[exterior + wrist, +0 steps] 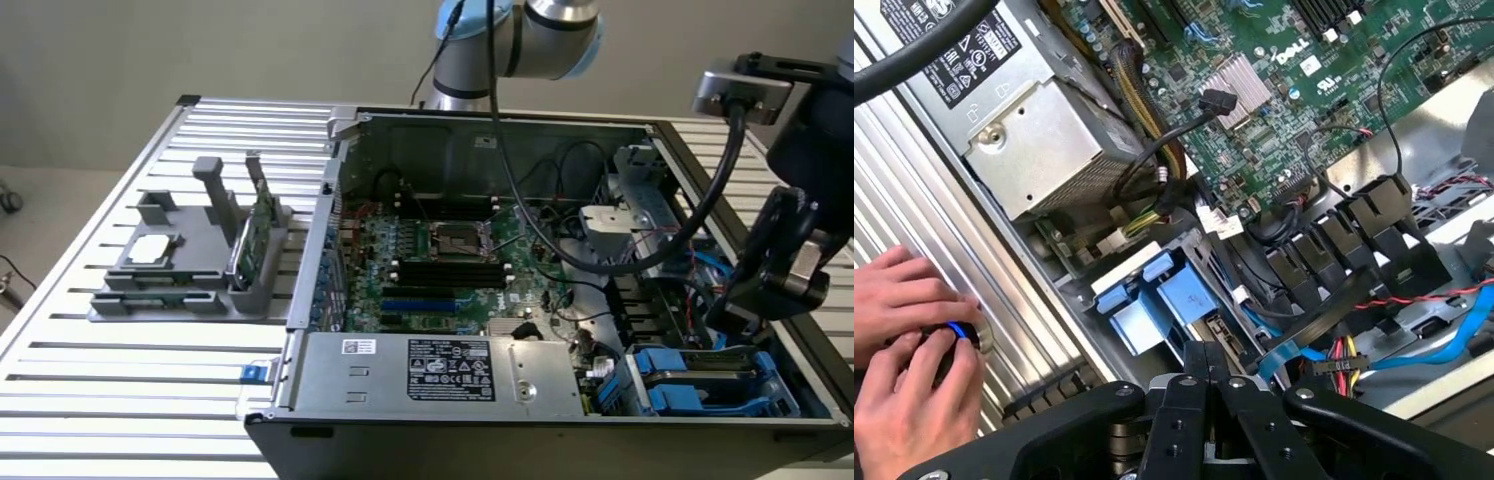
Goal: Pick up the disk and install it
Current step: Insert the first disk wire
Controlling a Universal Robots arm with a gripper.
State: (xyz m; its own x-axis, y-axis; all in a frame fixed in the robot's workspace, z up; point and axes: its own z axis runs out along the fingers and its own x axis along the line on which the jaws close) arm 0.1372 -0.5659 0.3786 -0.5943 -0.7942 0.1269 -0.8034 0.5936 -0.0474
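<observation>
disk (667,372): in bay (1194,245) | pincer (1204,372): closed, empty, just above

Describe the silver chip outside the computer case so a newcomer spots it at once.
On the slatted metal table, at the exterior view's left of the open black computer case, stands a grey plastic holder. The small square silver chip lies flat on the holder's end away from the case. Its neighbour, a thin green circuit card, stands on edge; the chip is pale and square.
</observation>
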